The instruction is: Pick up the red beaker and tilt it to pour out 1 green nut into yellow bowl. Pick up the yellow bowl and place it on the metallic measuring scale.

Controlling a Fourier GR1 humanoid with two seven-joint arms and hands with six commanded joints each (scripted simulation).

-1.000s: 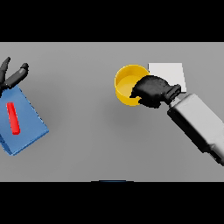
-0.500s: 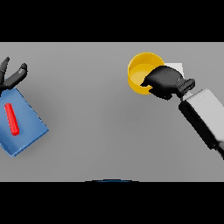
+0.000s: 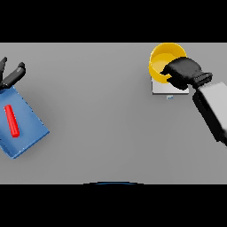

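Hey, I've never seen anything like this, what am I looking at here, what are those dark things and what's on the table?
This is the view from a humanoid robot's head, looking down at a grey table. The dark shapes are its hands. The right hand, on a white and grey arm, grips a yellow bowl over a flat metallic scale at the far right. Whether the bowl rests on the scale is unclear. The left hand shows at the left edge, fingers relaxed, holding nothing. Beside it lies a blue mat with a red beaker lying on it.
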